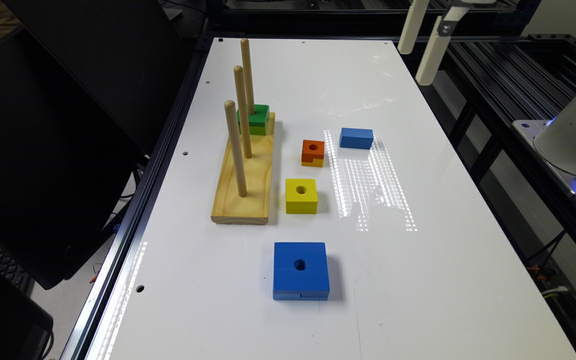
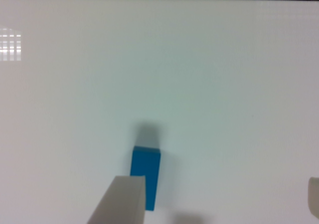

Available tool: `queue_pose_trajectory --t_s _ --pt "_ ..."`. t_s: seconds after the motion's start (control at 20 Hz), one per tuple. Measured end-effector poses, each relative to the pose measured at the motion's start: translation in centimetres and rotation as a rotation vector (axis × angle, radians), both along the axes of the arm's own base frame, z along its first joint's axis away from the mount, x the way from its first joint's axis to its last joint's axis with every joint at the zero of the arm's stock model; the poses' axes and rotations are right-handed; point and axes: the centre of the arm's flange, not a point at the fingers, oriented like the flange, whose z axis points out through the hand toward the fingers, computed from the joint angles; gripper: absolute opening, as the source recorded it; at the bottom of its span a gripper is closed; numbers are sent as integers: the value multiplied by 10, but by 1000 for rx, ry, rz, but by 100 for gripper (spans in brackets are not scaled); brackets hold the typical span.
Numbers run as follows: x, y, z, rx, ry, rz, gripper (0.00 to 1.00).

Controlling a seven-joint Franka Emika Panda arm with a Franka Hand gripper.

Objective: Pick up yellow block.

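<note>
The yellow block (image 1: 301, 195), a square with a round centre hole, lies flat on the white table (image 1: 443, 260) just beside the wooden peg base (image 1: 248, 175). My gripper (image 1: 414, 65) hangs high over the table's far edge at the exterior view's right, well away from the yellow block. In the wrist view the gripper (image 2: 219, 199) is open, its fingers (image 2: 119, 201) wide apart with nothing between them. A small blue block (image 2: 146, 176) lies on the table beneath, partly behind one finger.
Three upright pegs rise from the wooden base, and a green block (image 1: 253, 118) sits on the farthest one. An orange-topped block (image 1: 313, 152) and the small blue block (image 1: 356, 138) lie beyond the yellow block. A big blue square block (image 1: 300, 270) lies nearer.
</note>
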Motion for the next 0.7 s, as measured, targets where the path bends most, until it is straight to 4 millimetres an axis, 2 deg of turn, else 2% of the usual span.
queue_pose_trajectory --t_s 0.4,0.7 --pt "26 7 -2 -1 7 1 100" --pt "47 28 0 -4 2 2 100"
